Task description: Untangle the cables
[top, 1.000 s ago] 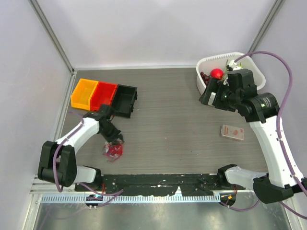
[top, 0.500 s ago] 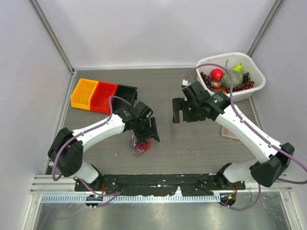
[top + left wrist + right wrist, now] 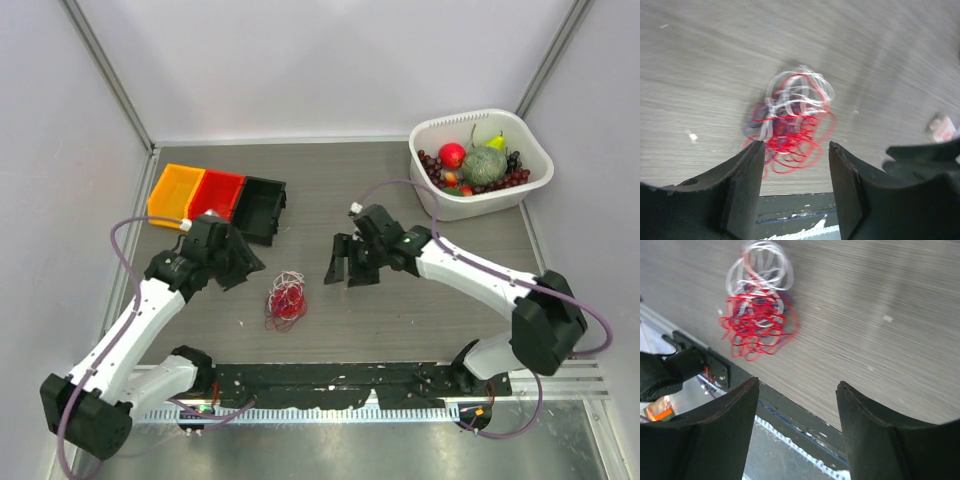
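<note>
The cables (image 3: 286, 300) are a small tangle of thin red wires with white and dark strands, lying loose on the grey table. My left gripper (image 3: 245, 272) is just left of them, open and empty. In the left wrist view the cables (image 3: 790, 117) lie ahead of the left gripper (image 3: 796, 145), apart from both fingers. My right gripper (image 3: 342, 270) hangs a little to the right of the tangle, open. The right wrist view shows the cables (image 3: 757, 322) up and to the left of the right gripper (image 3: 797, 385), with nothing between its fingers.
An orange bin (image 3: 172, 193), a red bin (image 3: 218, 195) and a black bin (image 3: 260, 208) stand in a row at the back left. A white basket (image 3: 440, 205) of fruit is at the back right. A black rail (image 3: 330, 380) runs along the near edge.
The left gripper carried the tangle rightward, opened, let it go and drew back left. The right arm swung from the basket down to the tangle's right side.
</note>
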